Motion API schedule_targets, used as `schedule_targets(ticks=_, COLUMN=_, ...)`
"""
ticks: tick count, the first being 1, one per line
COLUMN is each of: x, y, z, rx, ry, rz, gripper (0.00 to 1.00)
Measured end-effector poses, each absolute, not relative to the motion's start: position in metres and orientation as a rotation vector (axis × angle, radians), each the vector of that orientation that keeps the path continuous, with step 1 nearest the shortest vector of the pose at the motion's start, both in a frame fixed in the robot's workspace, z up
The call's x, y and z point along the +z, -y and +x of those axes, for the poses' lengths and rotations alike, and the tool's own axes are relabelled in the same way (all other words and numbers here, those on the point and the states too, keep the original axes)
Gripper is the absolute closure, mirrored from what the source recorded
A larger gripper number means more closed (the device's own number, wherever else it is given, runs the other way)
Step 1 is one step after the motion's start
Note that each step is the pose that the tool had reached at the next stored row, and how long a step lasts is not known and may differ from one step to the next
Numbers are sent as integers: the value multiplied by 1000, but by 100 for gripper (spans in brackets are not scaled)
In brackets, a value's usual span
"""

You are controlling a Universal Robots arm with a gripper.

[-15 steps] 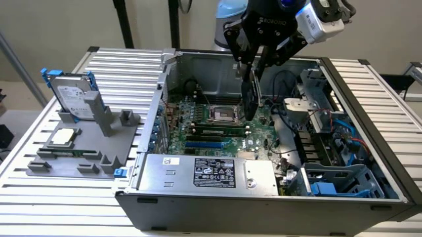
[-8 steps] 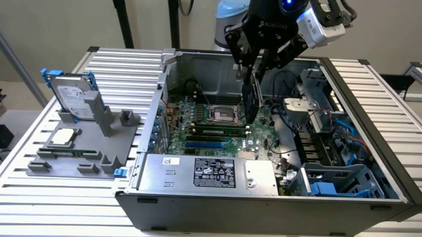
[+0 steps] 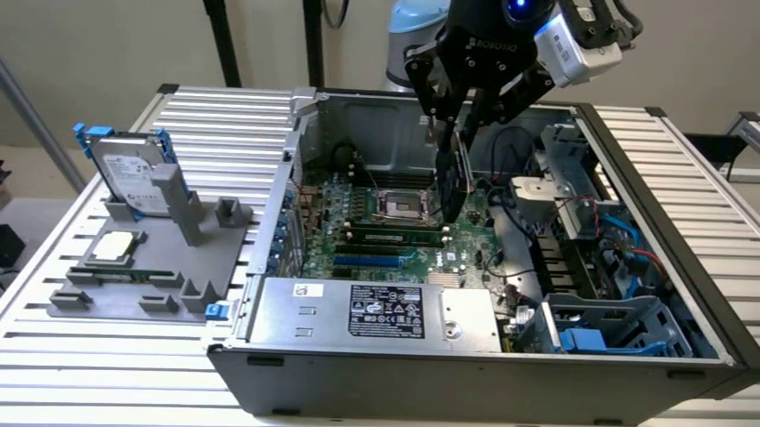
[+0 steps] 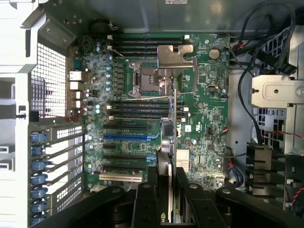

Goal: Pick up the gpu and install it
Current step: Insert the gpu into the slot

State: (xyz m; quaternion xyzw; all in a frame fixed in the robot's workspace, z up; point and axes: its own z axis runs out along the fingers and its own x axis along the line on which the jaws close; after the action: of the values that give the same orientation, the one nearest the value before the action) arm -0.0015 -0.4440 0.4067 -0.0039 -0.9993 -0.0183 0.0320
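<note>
Above the green flat circuit board (image 3: 319, 253) inside the open grey metal computer box (image 3: 475, 387), the black claw (image 3: 461, 123) is clamped on the thin black gpu card (image 3: 453, 178). The card hangs edge-down, probably so its edge can meet a slot.

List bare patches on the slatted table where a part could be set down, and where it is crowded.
Free: the table slats between the grey fixture and the near edge, and the strip on the exterior view's right of the computer case. Crowded: inside the case, where the gripper holds the gpu over the motherboard.
</note>
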Motion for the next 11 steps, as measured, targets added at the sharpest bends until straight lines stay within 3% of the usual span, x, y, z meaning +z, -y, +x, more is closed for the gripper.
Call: schedule_targets(ticks=11, x=407, y=444, z=-2, rx=-51, ry=3071, rz=169, gripper=74)
